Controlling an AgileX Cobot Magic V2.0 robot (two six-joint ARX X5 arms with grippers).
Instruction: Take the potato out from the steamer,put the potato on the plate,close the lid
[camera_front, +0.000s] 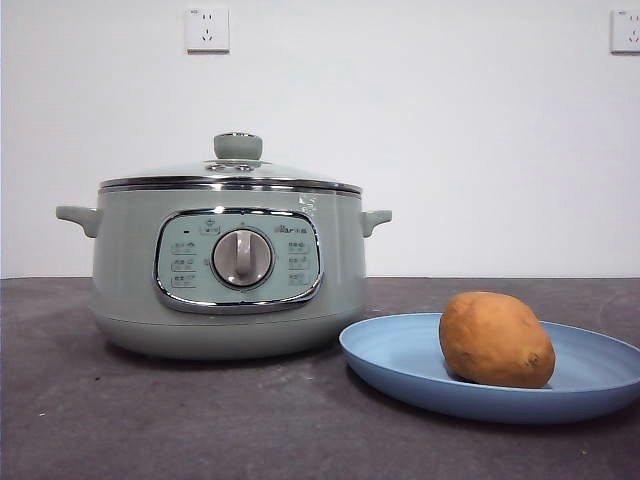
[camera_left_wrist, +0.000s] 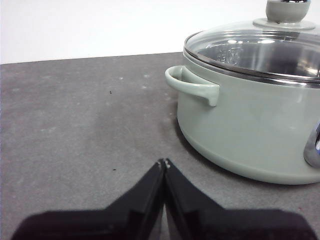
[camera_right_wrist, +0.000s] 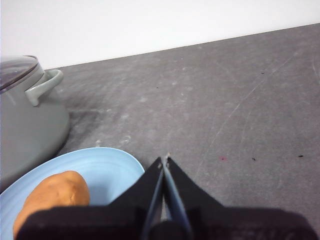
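Observation:
The orange-brown potato (camera_front: 496, 339) lies on the light-blue plate (camera_front: 400, 360) at the front right of the table. Left of the plate stands the sage-green steamer (camera_front: 130, 290), and the glass lid (camera_front: 230, 172) with its green knob rests closed on it. Neither arm shows in the front view. My left gripper (camera_left_wrist: 164, 162) is shut and holds nothing; it hovers over bare table beside the steamer (camera_left_wrist: 240, 130) and its handle. My right gripper (camera_right_wrist: 164, 160) is shut and empty too, next to the plate (camera_right_wrist: 107, 172) and potato (camera_right_wrist: 52, 197).
The table top (camera_front: 200, 420) is dark grey and scuffed, with a white wall behind it. Two wall sockets (camera_front: 207, 30) sit high on that wall.

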